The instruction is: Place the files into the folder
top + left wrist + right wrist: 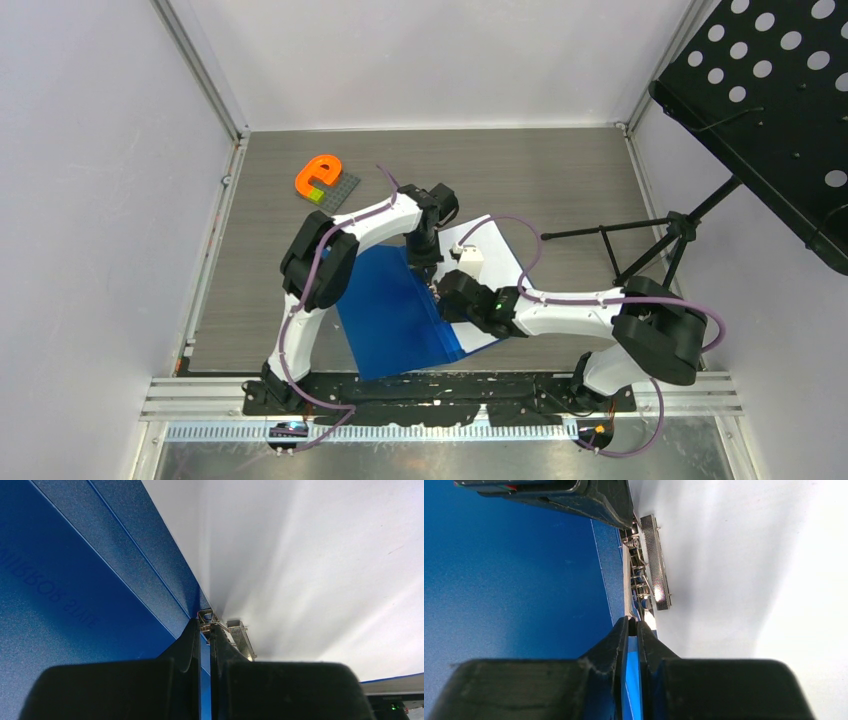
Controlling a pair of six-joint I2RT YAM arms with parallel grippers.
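Observation:
The blue folder lies open in the middle of the table, its cover spread to the left. The white files lie on its right half. A metal clip runs along the spine. My left gripper is shut, its tips against the far end of the clip. My right gripper faces it from the near end, its jaws pinched on the clip's rail. Both arms hide most of the clip in the top view.
An orange letter-shaped piece rests on a small grey plate at the back left. A black perforated board on a tripod stands inside the right wall. White walls enclose the table.

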